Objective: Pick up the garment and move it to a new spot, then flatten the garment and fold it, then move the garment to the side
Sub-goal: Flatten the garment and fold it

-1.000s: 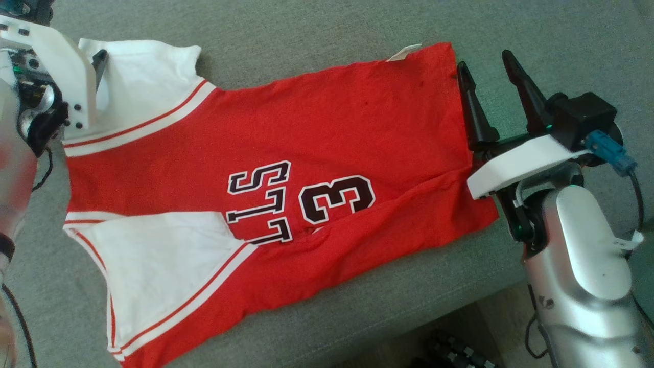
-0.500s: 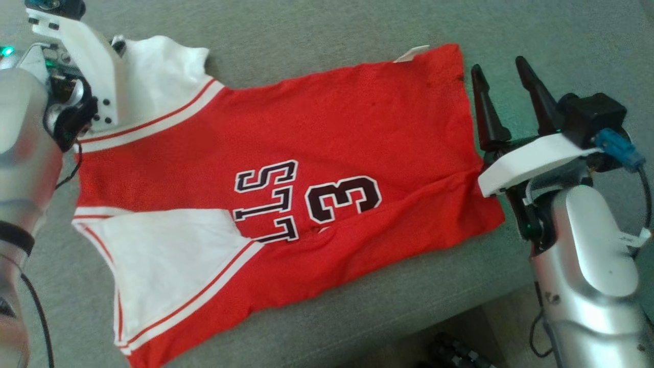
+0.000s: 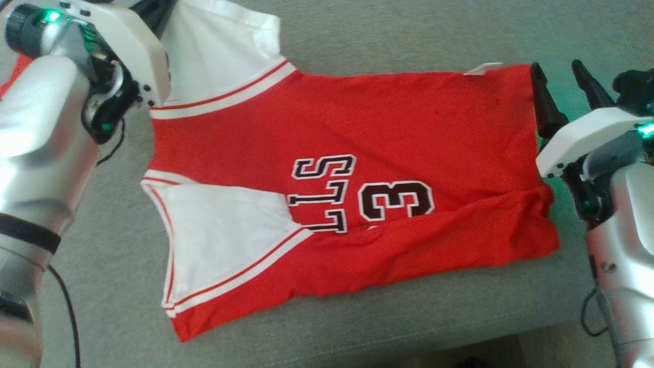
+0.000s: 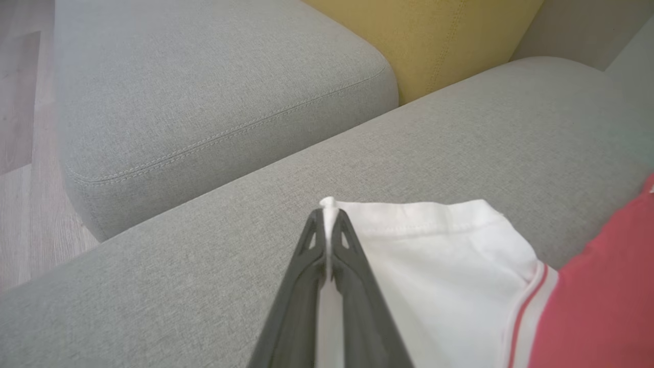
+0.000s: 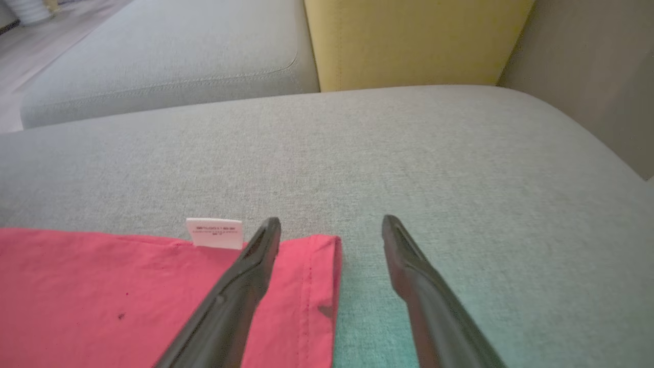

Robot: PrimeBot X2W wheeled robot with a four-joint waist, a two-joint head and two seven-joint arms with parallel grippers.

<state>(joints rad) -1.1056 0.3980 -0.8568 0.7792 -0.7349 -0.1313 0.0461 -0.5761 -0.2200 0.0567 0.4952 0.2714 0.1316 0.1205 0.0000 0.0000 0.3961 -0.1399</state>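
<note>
You've got a red jersey (image 3: 409, 138) spread print side up and mostly flat on the grey sofa cushion (image 3: 409, 317). Sleeve end points to the cushion's left, hem to its right, and the near long side sits close to the front edge. Sleeves are white with red-and-white striped trim. Dark "LLS" (image 3: 322, 194) and "3" (image 3: 396, 200), outlined white, sit mid-body. White tag (image 3: 483, 68) sticks out at the far hem corner. One long crease runs from the number to the hem. Far sleeve (image 3: 219, 46) has its corner pinched in the closed left claw (image 4: 329, 220).
</note>
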